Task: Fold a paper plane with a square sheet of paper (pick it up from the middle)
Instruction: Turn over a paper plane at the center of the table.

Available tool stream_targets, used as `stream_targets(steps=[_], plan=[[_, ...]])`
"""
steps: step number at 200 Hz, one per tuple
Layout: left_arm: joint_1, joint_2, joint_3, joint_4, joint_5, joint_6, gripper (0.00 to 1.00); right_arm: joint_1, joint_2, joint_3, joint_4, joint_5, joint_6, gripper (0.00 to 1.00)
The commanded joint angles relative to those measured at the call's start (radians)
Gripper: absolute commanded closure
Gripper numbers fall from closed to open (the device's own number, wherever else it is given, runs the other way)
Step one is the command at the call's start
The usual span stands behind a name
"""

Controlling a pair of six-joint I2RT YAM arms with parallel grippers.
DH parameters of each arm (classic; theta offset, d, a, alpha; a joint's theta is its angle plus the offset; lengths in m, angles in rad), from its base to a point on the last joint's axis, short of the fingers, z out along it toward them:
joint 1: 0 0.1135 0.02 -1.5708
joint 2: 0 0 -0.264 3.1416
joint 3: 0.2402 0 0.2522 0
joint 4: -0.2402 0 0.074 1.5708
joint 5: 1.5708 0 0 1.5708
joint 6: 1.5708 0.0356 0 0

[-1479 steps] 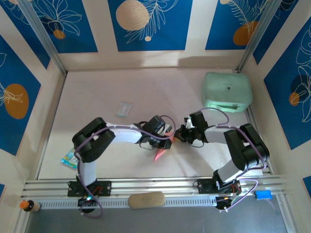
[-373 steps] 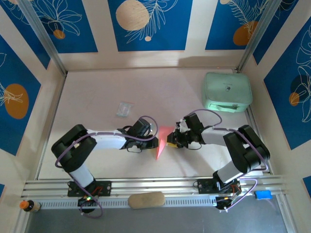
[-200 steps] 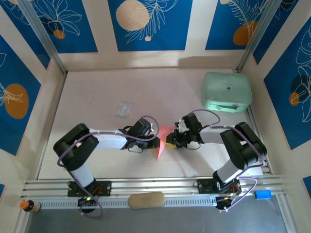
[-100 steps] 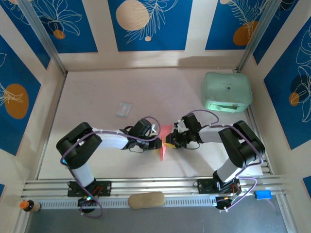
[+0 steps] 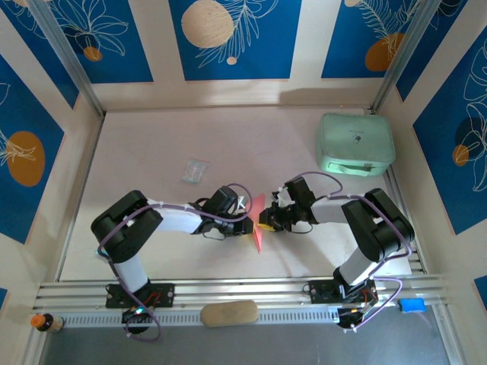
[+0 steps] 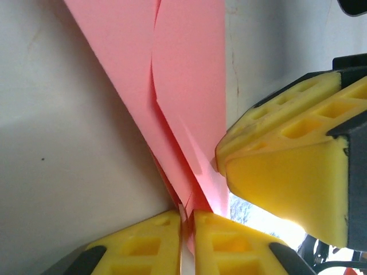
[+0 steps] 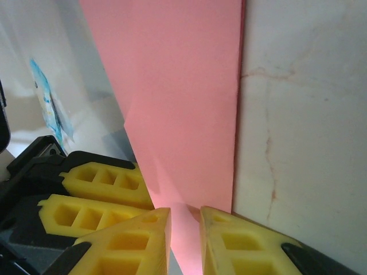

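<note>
The pale table (image 5: pixel 152 137) carries a mint case (image 5: pixel 356 143) at its far right corner. The left arm (image 5: pixel 173 217) and the right arm (image 5: pixel 344 209) reach inward, low over the table, and meet near its middle. A tan pad (image 5: pixel 229 312) lies on the rail in front of the arm bases. The pink plane (image 5: pixel 259 239), a slim creased strip, is held between the two pincers, narrow end toward the bases. A small clear packet (image 5: pixel 195 170) lies well apart, farther back on the left. The left pincer (image 6: pixel 186 220) is clenched on the plane, paper pressed between its yellow pads. The right pincer (image 7: pixel 185 216) grasps the plane's other side, just beside the left one.
</note>
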Motion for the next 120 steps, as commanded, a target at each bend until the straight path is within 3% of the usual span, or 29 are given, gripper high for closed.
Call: stream_targets(steps=[1,70,120], plan=[[0.005,-0.026,0.016,0.004,-0.004,-0.002,0.9,-0.01,0.0,-0.007,0.005,-0.03,0.012,0.8],[0.005,-0.166,0.104,-0.349,-0.212,0.11,0.93,-0.018,-0.104,-0.015,-0.05,0.036,-0.001,0.72],[-0.008,-0.156,0.23,-0.609,-0.333,0.204,0.94,-0.012,-0.111,-0.019,-0.02,0.017,0.011,0.69]])
